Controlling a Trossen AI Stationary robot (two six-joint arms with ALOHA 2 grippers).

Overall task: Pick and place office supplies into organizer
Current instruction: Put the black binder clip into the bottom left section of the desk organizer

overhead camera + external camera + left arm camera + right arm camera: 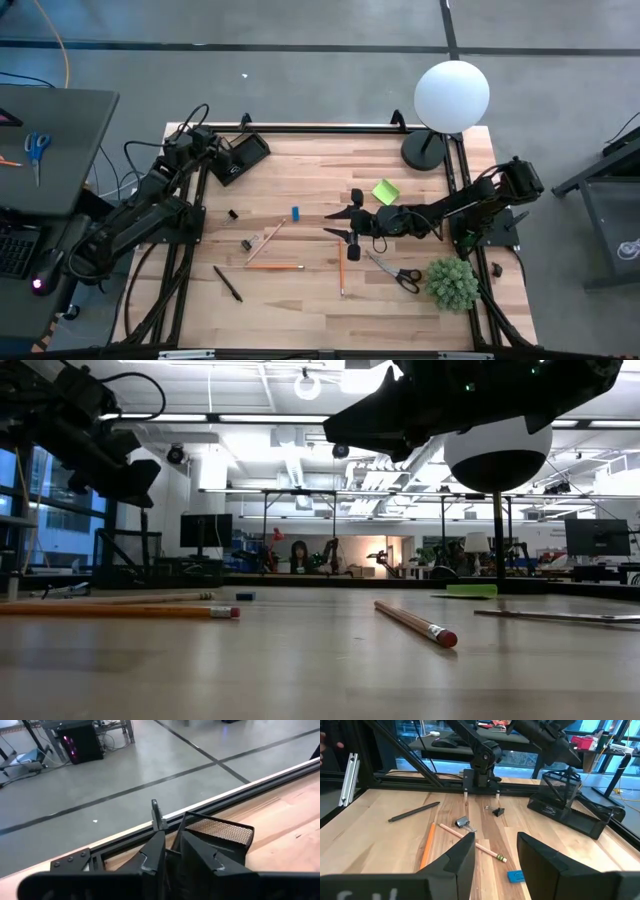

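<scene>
My right gripper (336, 224) (495, 842) hangs open above the middle of the table, pointing toward the left edge. The blue eraser (516, 876) (296, 213) lies just ahead of its fingers. Beyond lie a wooden pencil (476, 843), an orange pencil (275, 266), two binder clips (462, 823) (497, 811) and a black pen (227, 283). The lime-green pad (386, 191) and black-handled scissors (396, 271) lie beside the right arm. My left gripper (222, 150) (171, 840) is nearly shut over the black mesh organizer (242, 158) (220, 831) at the far left corner.
A white globe lamp (451, 95) stands on its round base (424, 150) at the far right. A green plant (452, 283) sits at the near right corner. Another pencil (341, 270) lies near the middle. A black frame rail (260, 782) edges the table.
</scene>
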